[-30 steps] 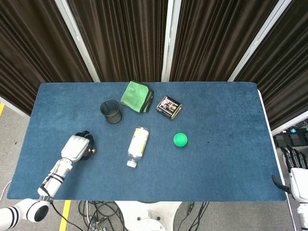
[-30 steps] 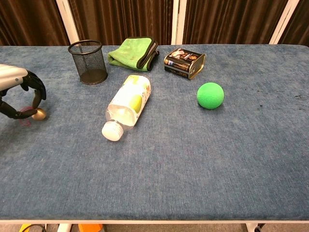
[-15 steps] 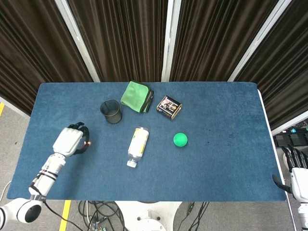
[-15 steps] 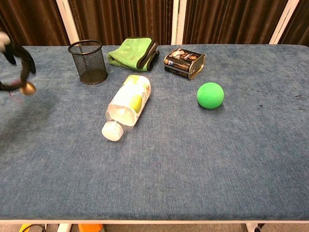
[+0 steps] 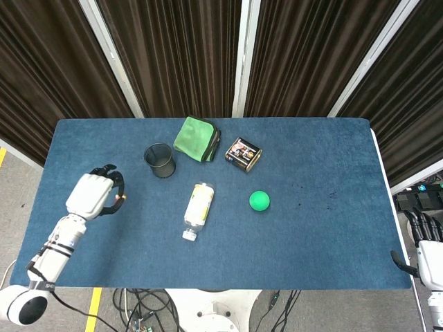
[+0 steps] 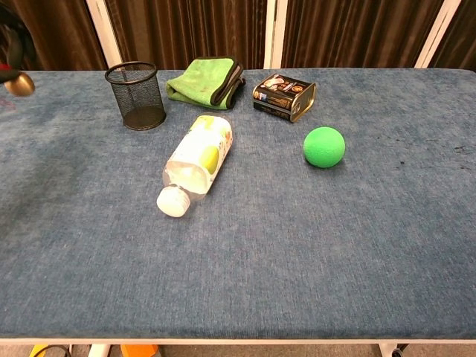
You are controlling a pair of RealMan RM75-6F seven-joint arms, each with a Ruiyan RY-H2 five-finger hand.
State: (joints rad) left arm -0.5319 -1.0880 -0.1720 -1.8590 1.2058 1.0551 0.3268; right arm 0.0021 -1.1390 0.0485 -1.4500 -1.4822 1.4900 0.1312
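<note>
While the left hand [image 5: 93,195] pinches a small brass-coloured knob [image 6: 18,84] above the table's [image 5: 332,235] nine-o'clock side, keep it level and clear of the mesh cup [image 5: 160,160]. Only the chest view shows the knob plainly; only the head view shows the right hand [image 5: 426,238], its grip unclear, at four o'clock.

Blue carpeted table [image 5: 325,228], dark brown pleated curtains [image 5: 173,55] with white vertical rails behind, grey floor, yellow floor tape, cables below.
</note>
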